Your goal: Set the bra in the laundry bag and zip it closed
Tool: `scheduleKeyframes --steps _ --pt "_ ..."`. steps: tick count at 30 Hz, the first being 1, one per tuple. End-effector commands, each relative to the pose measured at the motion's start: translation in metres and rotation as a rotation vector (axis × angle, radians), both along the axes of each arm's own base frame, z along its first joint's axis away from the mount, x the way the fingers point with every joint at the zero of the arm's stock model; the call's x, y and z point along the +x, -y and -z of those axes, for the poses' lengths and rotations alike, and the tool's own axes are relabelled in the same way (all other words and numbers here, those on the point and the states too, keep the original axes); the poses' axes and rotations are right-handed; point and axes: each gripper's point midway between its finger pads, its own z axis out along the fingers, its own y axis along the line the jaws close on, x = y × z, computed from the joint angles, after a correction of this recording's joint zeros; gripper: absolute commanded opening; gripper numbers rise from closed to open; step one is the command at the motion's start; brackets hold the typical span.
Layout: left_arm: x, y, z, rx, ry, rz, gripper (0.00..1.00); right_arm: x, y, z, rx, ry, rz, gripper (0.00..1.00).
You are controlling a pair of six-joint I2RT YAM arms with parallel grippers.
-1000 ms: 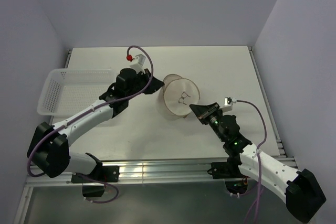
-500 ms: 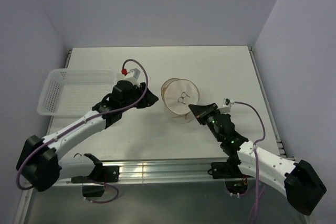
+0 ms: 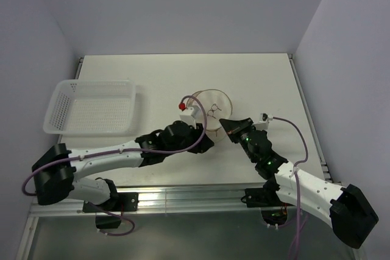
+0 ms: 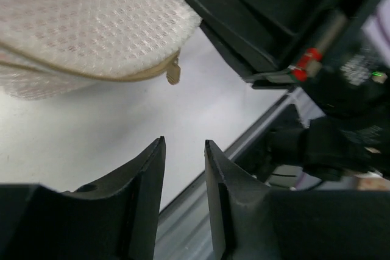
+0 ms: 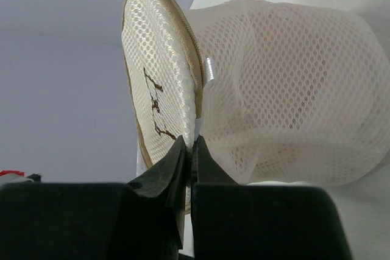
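Observation:
The laundry bag (image 3: 213, 109), a round white mesh case with a dark mark on its face, stands upright mid-table, marked face up. My right gripper (image 3: 224, 125) is shut on a white tab at the bag's rim (image 5: 194, 141), between the marked face (image 5: 155, 89) and the mesh body (image 5: 286, 83). My left gripper (image 3: 204, 142) is open and empty, low on the near side of the bag. In the left wrist view it (image 4: 184, 147) is just below the zip pull (image 4: 173, 75) and apart from it. The bra is not plainly visible; a faint pinkish tint (image 5: 268, 150) shows through the mesh.
A white perforated basket (image 3: 58, 111) stands at the table's left. The right arm's black wrist (image 4: 274, 22) is close beside the left gripper. The table's metal front rail (image 3: 183, 194) runs along its near edge.
My left arm has swung from the far left side of the bag round to its near side and dropped low. My right gripper has stayed shut on the bag's rim.

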Motion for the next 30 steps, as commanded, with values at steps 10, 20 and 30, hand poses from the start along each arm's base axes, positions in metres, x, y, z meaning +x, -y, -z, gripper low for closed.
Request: scheduleKeyframes --steps 10,20,30 --pt "0.035 0.04 0.0 0.089 0.149 -0.098 0.52 0.003 0.002 -0.017 0.012 0.044 0.023 0.0" --pt "0.052 0.04 0.011 0.155 0.193 -0.156 0.49 0.001 0.001 -0.018 0.018 0.056 0.009 0.0" --pt "0.055 0.048 0.007 0.156 0.236 -0.176 0.39 0.0 -0.003 -0.013 0.005 0.04 -0.01 0.0"
